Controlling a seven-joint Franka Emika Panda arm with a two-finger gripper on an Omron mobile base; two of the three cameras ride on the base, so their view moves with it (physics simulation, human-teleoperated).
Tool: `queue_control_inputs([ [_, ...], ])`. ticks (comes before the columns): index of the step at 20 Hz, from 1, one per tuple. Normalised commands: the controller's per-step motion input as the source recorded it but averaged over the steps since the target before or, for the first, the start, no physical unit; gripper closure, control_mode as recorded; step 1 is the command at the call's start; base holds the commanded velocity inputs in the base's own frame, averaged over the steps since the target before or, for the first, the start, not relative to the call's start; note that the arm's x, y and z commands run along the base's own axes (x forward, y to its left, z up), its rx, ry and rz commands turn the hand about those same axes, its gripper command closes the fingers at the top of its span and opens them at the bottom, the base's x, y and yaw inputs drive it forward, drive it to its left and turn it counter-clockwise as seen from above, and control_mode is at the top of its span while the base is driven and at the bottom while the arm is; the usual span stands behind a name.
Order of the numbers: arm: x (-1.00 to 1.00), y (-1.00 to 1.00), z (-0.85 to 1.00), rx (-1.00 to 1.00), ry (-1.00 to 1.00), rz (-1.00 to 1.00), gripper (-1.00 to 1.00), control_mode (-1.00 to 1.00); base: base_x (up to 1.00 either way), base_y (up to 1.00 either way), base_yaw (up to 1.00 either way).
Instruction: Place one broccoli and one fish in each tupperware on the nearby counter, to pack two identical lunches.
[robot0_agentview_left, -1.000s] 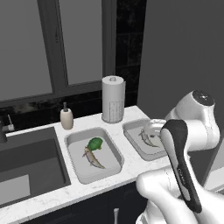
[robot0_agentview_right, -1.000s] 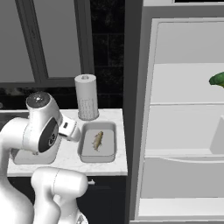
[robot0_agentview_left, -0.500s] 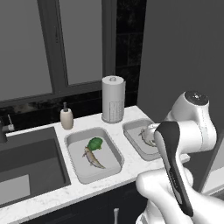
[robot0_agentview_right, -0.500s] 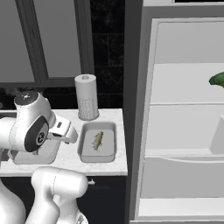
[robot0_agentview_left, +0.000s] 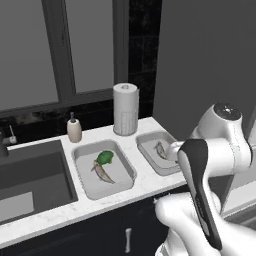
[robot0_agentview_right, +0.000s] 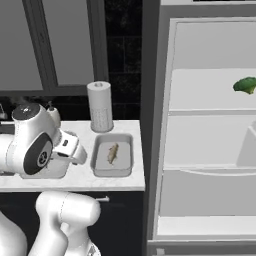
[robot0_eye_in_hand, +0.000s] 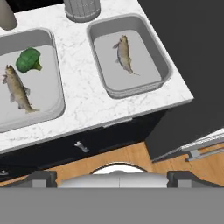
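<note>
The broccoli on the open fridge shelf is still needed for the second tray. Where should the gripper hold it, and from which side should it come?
Grip the broccoli across its rounded green head, coming in from the fridge's open front, level with the shelf. It lies low on that shelf with the compartment's top above, so a straight descent looks blocked. Its stem is too small to judge here.
</note>
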Motion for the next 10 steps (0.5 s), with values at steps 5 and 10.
queue_control_inputs([
  [5, 0.00, 0.00, 0.00, 0.00, 0.00, 0.00, -1.00, 1.00, -1.00, -0.22, 0.00],
  [10, 0.00, 0.00, 0.00, 0.00, 0.00, 0.00, -1.00, 1.00, -0.56, -0.67, 0.03],
])
